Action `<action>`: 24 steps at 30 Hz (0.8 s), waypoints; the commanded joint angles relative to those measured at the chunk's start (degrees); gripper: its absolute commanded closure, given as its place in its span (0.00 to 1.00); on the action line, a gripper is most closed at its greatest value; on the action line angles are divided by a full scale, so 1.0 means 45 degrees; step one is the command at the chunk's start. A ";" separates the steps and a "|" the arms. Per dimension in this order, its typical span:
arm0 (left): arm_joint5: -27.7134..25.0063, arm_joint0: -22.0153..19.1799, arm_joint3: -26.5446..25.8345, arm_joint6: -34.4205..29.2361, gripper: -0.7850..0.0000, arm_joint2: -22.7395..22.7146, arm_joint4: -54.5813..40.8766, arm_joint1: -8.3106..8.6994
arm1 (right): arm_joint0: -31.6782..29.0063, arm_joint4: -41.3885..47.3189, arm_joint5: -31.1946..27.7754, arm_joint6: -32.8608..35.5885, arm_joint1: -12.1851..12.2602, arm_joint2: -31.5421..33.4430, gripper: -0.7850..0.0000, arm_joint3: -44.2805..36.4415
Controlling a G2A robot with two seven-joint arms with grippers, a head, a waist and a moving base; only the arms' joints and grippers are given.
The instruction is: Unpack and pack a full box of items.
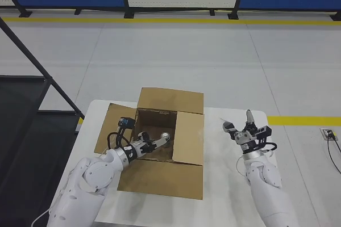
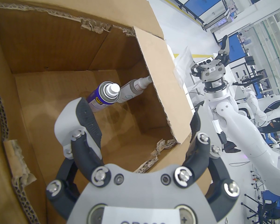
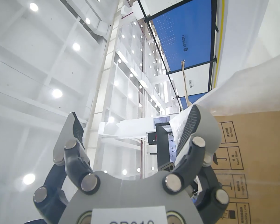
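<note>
Left gripper [image 2: 138, 115] hangs in the open cardboard box [image 2: 49, 47], jaws spread; a spray can [image 2: 102, 96] and a bottle [image 2: 133, 88] stand side by side on the box floor just beyond them. Right gripper [image 3: 134, 115], raised beside the box, is spread too, possibly brushing thin plastic [image 2: 183, 59].

You've got a white rectangular table [image 1: 223, 184], black metal frame [image 1: 28, 54] off its left side, yellow floor tape [image 1: 176, 21] beyond, blue partition panels [image 1: 71, 3] behind that, grey floor socket [image 1: 328, 134] far right.
</note>
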 commanded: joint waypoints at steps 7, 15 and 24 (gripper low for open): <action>-0.0120 0.0277 -0.0161 0.0025 0.00 -0.0085 0.0007 0.0049 | -0.1176 -0.1304 -0.0256 -0.1748 0.0080 0.0191 0.00 -0.1441; -0.0132 0.0467 -0.0368 0.0013 0.00 -0.0077 0.0131 0.0085 | -0.1940 -0.2183 0.0183 -0.2259 0.0178 0.0313 0.00 -0.1838; -0.0114 0.0622 -0.0542 -0.0029 0.00 0.0016 0.0276 0.0108 | -0.2570 -0.2281 -0.0150 -0.1746 0.0214 0.0276 0.00 -0.1732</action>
